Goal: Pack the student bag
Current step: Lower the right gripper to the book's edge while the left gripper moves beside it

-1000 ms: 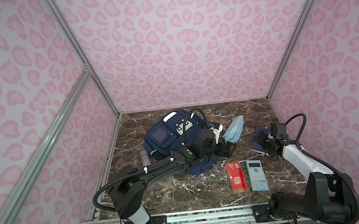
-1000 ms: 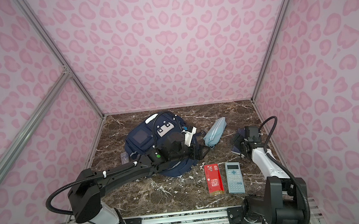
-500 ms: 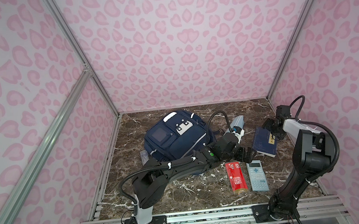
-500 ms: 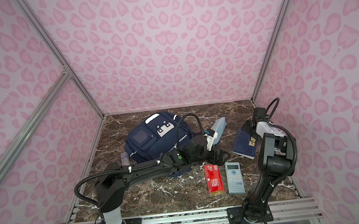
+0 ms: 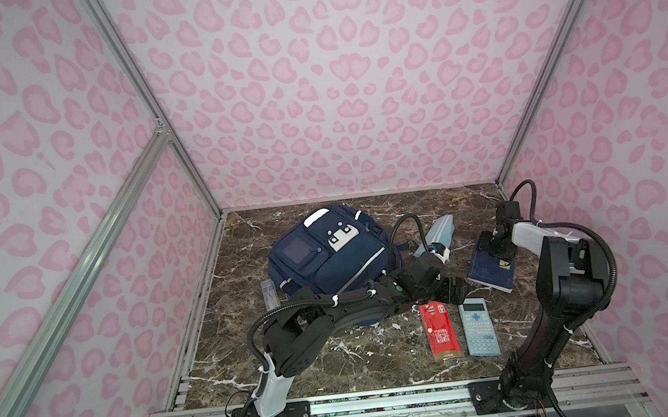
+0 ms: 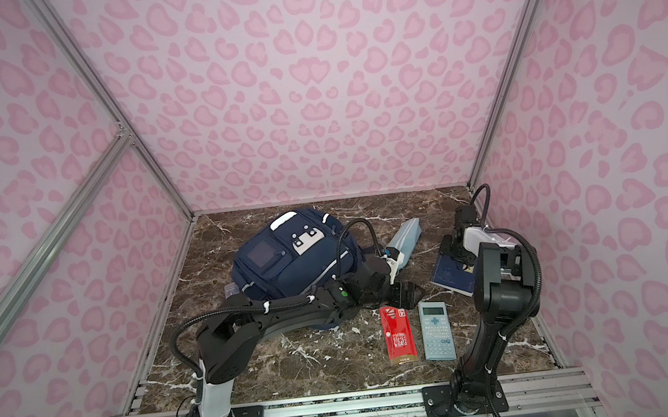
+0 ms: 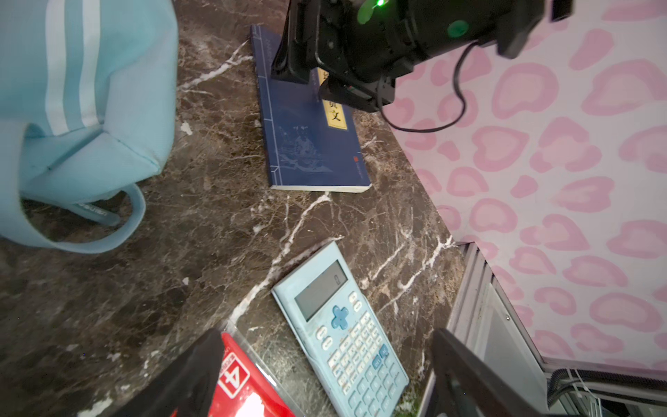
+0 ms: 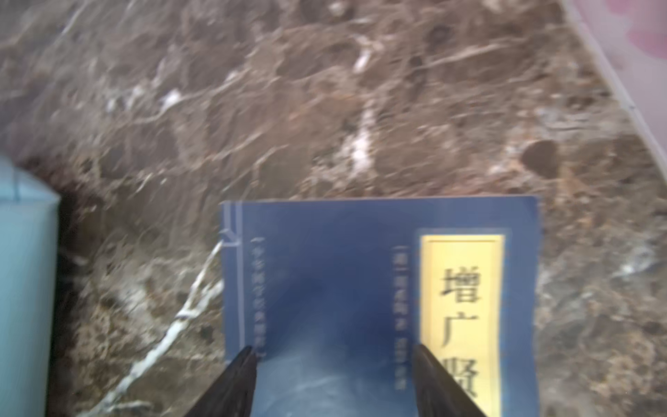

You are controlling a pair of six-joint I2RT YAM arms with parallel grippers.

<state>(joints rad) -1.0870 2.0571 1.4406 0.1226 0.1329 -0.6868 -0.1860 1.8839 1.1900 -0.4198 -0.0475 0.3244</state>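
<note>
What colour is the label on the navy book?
Yellow, with dark characters; the label shows best in the right wrist view.

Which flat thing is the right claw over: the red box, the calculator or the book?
The dark-blue paperback book with the yellow label: the right gripper stands over it. The flat red box and light-blue calculator lie apart, nearer the front.
</note>
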